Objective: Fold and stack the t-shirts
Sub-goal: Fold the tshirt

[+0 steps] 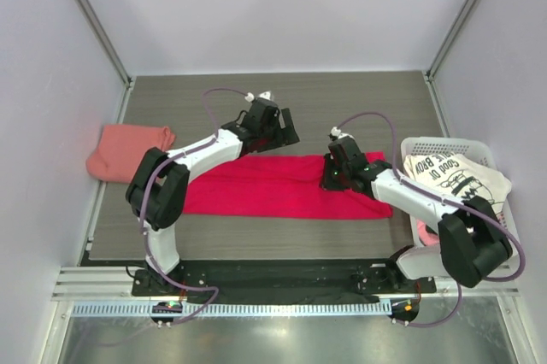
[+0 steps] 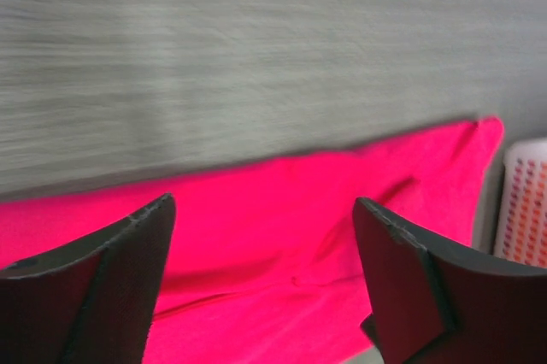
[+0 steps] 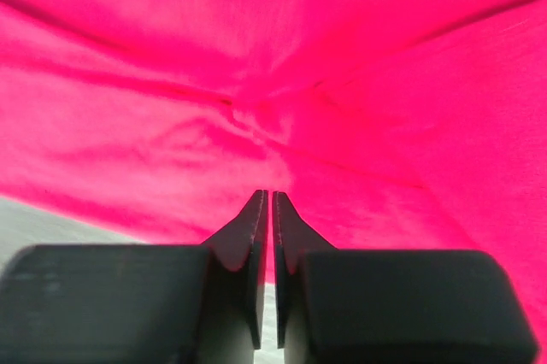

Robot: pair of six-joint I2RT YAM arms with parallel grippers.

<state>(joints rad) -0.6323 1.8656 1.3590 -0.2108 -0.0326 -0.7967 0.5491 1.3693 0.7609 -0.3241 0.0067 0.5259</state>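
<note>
The crimson-magenta t-shirt (image 1: 273,189) lies as a long folded band across the middle of the table. My left gripper (image 1: 285,133) hangs open over the band's far edge. In the left wrist view its dark fingers (image 2: 137,244) stand wide apart over the cloth (image 2: 385,167), with nothing between them (image 2: 265,208). My right gripper (image 1: 332,180) is shut low over the band's right part. In the right wrist view its tips (image 3: 266,194) are nearly together above creased crimson cloth (image 3: 256,56), holding nothing. A folded salmon-pink t-shirt (image 1: 128,150) lies far left. A white t-shirt with black print (image 1: 453,178) fills the basket.
A white perforated basket (image 1: 491,155) stands at the table's right edge and shows in the left wrist view (image 2: 526,210). Grey wood-grain table (image 1: 359,99) runs behind the crimson band. Pale walls close in the left, back and right sides.
</note>
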